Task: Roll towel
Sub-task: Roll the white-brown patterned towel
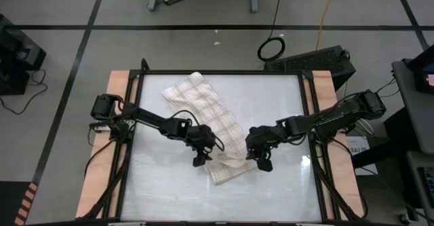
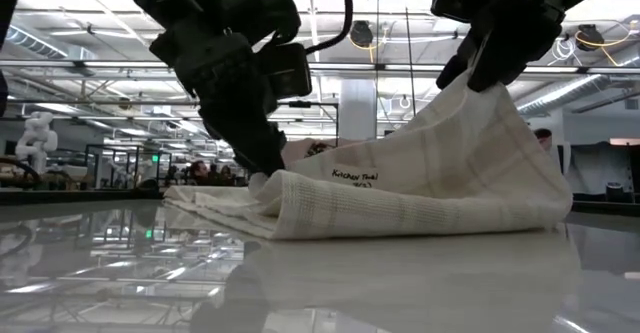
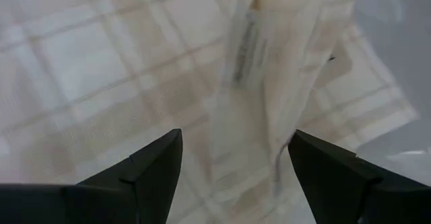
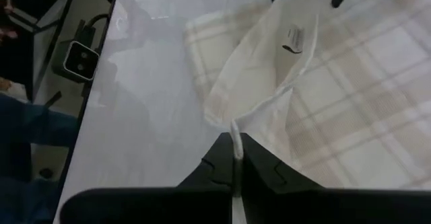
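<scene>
1. The towel (image 1: 207, 121) lies diagonally on the white tabletop (image 1: 163, 185), running from about 11 o'clock down to the near middle, where its end is folded over itself.
2. The right claw (image 1: 260, 159) is pinched shut on a thin edge of the towel, at 3 o'clock of the folded end; the right wrist view shows the cloth caught between its fingers (image 4: 259, 167).
3. The left claw (image 1: 201, 157) stands at 9 o'clock of that end, its fingers (image 3: 158, 170) spread wide over the plaid, gripping nothing.
4. The low view shows the right claw's corner lifted above the tabletop, plus a printed label (image 2: 355, 176) on the fold.
</scene>
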Robot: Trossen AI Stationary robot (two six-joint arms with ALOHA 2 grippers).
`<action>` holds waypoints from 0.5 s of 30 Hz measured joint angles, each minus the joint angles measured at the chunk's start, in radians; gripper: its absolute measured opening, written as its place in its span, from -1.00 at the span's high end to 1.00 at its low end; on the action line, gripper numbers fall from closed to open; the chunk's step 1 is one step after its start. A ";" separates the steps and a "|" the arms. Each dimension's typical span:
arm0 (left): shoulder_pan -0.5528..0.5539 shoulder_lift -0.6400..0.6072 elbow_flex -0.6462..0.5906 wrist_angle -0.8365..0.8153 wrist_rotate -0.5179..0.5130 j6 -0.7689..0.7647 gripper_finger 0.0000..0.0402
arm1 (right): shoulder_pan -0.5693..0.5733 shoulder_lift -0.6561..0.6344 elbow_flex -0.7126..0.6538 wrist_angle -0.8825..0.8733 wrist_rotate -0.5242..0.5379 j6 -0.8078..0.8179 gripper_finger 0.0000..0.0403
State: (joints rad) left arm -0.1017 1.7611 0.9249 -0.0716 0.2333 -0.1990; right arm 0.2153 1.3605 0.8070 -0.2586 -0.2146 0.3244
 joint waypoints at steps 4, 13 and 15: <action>-0.001 0.010 0.000 0.000 0.040 0.005 -0.33 | 0.000 0.000 0.000 0.000 0.000 -0.002 1.00; -0.004 0.009 0.000 0.000 0.061 0.051 0.14 | 0.000 0.000 0.000 -0.001 0.002 -0.004 1.00; -0.004 0.009 0.000 -0.001 0.046 0.051 0.25 | 0.000 0.000 0.000 -0.001 0.003 -0.004 1.00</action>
State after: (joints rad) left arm -0.1059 1.7699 0.9245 -0.0727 0.2792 -0.1478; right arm 0.2153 1.3605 0.8070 -0.2592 -0.2119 0.3203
